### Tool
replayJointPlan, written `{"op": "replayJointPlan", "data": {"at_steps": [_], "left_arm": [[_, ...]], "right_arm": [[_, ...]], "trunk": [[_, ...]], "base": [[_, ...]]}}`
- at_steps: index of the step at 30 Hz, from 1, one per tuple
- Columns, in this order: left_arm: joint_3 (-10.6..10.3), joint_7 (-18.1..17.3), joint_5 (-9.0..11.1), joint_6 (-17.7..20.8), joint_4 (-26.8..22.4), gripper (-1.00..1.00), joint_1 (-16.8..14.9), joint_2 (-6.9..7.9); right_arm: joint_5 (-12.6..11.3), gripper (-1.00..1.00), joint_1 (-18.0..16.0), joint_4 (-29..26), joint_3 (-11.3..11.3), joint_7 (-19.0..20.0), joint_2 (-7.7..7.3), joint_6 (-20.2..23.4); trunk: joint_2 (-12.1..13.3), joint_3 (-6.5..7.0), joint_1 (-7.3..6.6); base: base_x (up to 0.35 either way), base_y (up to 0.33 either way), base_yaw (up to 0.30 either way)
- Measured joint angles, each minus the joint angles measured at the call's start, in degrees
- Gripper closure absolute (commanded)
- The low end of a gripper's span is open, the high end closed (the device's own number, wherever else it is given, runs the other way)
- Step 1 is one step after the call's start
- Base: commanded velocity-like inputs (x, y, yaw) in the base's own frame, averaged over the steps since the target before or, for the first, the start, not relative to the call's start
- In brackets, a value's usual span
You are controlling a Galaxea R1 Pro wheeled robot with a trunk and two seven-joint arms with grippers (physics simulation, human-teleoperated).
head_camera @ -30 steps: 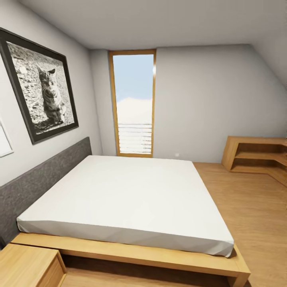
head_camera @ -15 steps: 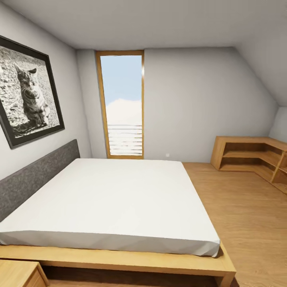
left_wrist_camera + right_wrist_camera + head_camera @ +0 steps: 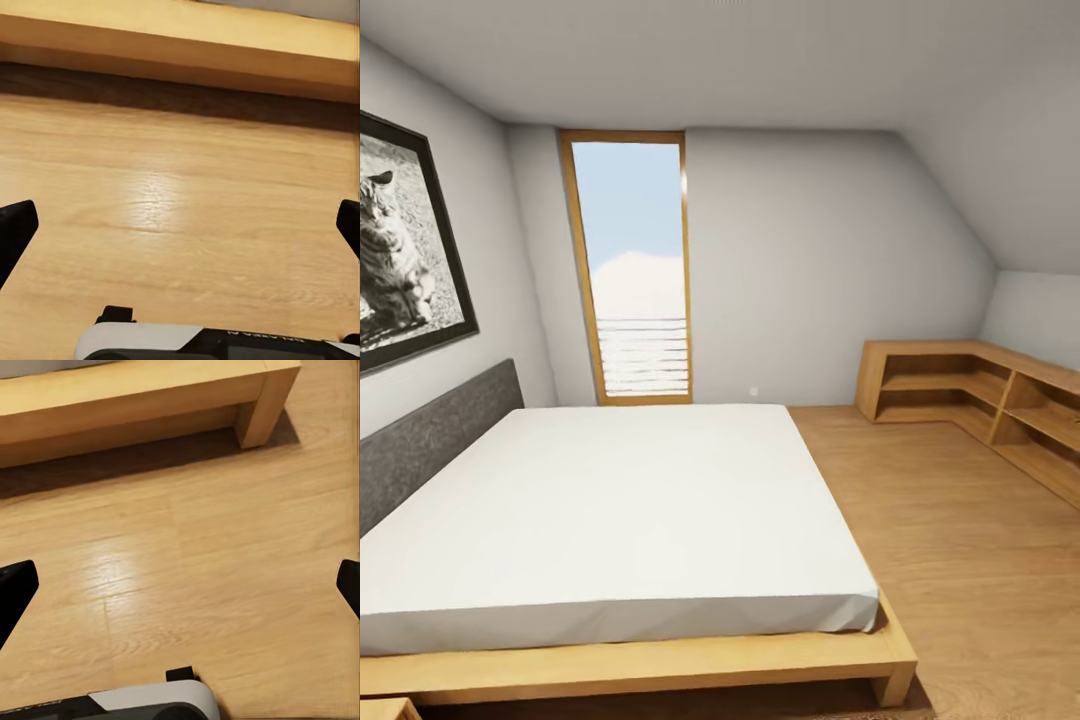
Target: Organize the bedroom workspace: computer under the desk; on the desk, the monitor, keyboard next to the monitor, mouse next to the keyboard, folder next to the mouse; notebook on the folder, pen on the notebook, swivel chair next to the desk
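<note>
We cross the bedroom, none of the task's things in sight yet.

Head view: the bed (image 3: 610,520) takes the left, the corner shelf (image 3: 980,395) far right, open floor (image 3: 960,560) between. Left wrist: our left hand (image 3: 180,232) spread wide, empty, over floor near the bed frame (image 3: 180,45). Right wrist: right hand (image 3: 180,585) wide, empty, beside the frame's corner leg (image 3: 262,405).
</note>
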Motion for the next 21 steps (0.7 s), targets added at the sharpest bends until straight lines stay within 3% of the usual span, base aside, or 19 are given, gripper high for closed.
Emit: {"op": "replayJointPlan", "data": {"at_steps": [21], "left_arm": [[0.0,0.0,0.0,0.1,-0.1,-1.0,0.0,-0.01]], "right_arm": [[0.0,-1.0,0.0,0.0,0.0,0.0,-0.03,0.0]], "trunk": [[0.0,0.71,0.01]], "base": [[0.0,0.0,-0.256]]}}
